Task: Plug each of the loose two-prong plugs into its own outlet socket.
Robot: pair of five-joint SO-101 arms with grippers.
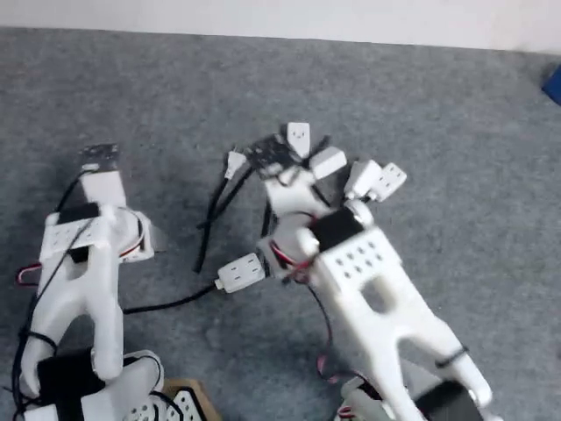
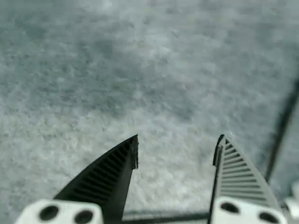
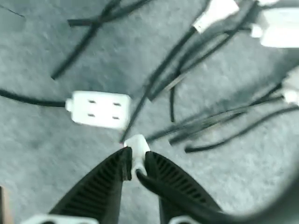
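My right gripper (image 3: 135,163) is shut on a small white two-prong plug (image 3: 136,149), held well above the grey carpet. A white outlet socket (image 3: 98,108) with two pairs of slots lies close ahead of it and to one side, on a black cord. In the high view that socket (image 1: 241,272) lies beside the right arm (image 1: 359,263). Another loose white plug (image 1: 235,162) lies farther back, seen from the right wrist as a plug (image 3: 216,13). More white sockets (image 1: 298,133) (image 1: 375,178) are clustered at the back. My left gripper (image 2: 177,149) is open over bare carpet at the left.
Black cords (image 3: 201,121) cross and tangle between the sockets. One cord (image 1: 171,303) runs from the near socket toward the left arm (image 1: 83,254). A blue object (image 1: 554,83) sits at the far right edge. A tan block (image 1: 191,396) lies at the front.
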